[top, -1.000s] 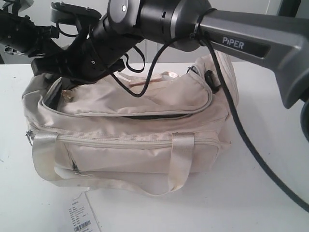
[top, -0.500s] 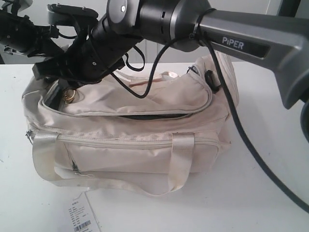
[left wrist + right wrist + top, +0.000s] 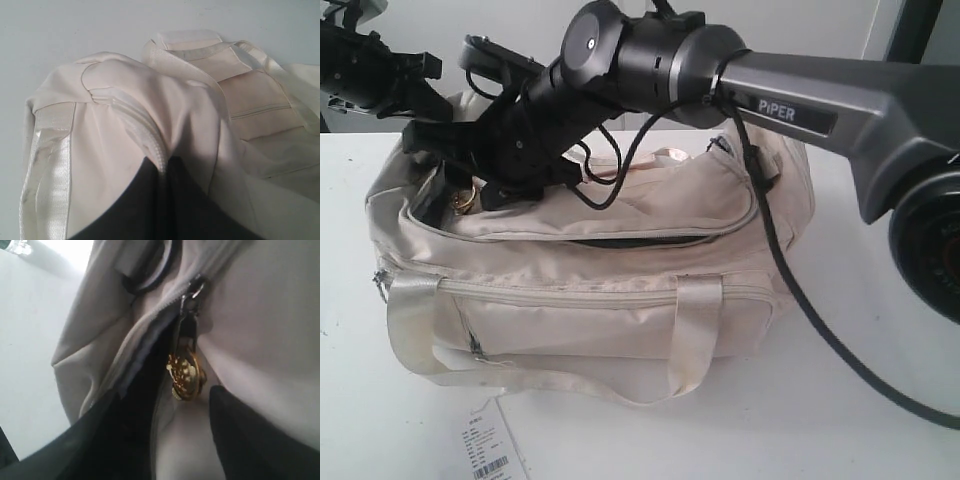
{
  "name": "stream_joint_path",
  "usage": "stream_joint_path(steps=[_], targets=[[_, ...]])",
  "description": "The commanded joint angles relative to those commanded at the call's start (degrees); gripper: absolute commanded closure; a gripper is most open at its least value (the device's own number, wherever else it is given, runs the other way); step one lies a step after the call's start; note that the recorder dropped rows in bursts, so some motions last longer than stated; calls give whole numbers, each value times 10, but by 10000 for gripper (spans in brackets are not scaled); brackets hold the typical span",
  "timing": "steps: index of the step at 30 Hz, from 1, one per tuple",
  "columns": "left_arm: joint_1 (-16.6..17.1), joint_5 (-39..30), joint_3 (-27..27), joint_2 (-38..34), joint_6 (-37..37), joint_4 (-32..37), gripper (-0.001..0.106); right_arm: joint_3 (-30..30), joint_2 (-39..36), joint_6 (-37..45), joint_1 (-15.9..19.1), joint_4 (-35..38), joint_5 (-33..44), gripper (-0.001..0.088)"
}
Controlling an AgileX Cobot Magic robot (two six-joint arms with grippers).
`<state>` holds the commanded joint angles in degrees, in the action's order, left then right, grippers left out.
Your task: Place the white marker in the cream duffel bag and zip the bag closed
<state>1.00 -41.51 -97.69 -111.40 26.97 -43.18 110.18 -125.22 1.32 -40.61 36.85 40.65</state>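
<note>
The cream duffel bag (image 3: 620, 270) lies on the white table, its top zip showing a dark gap (image 3: 610, 242) along the front. My right gripper (image 3: 470, 185) reaches across to the bag's left end and stands open (image 3: 165, 392). The gold zipper charm (image 3: 186, 375) hangs from the slider between its fingers, untouched, and also shows from outside (image 3: 463, 200). My left gripper (image 3: 420, 88) is shut on the bag's end fabric, pinching the zipper tape (image 3: 161, 167). The white marker is hidden.
A white paper barcode tag (image 3: 490, 452) lies at the table's front edge beside the strap handle (image 3: 695, 330). The right arm's black cable (image 3: 790, 260) drapes over the bag's right end. The white table (image 3: 880, 400) stretches to the right.
The right arm has rolled and its wrist has lowered. The gripper has lowered a little over the bag's left end, the gold charm still showing. The left arm holds its place.
</note>
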Motion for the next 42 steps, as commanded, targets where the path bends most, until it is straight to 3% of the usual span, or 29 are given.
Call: stream_joint_path(steps=[3,8,10,14,26,42], targets=[[0,-1,0,0,0,0,1047,0,-6,0,0,22,-37,380],[0,-1,0,0,0,0,1047,0,-17,0,0,22,-56,494],[0,-1,0,0,0,0,1047,0,-18,0,0,20,-56,582],[0,-1,0,0,0,0,1047,0,-18,15,0,19,-51,867],[0,3,0,0,0,0,1047,0,26,33,1,-15,-13,868],[0,8,0,0,-1,0,1047,0,72,88,1,-4,45,868]])
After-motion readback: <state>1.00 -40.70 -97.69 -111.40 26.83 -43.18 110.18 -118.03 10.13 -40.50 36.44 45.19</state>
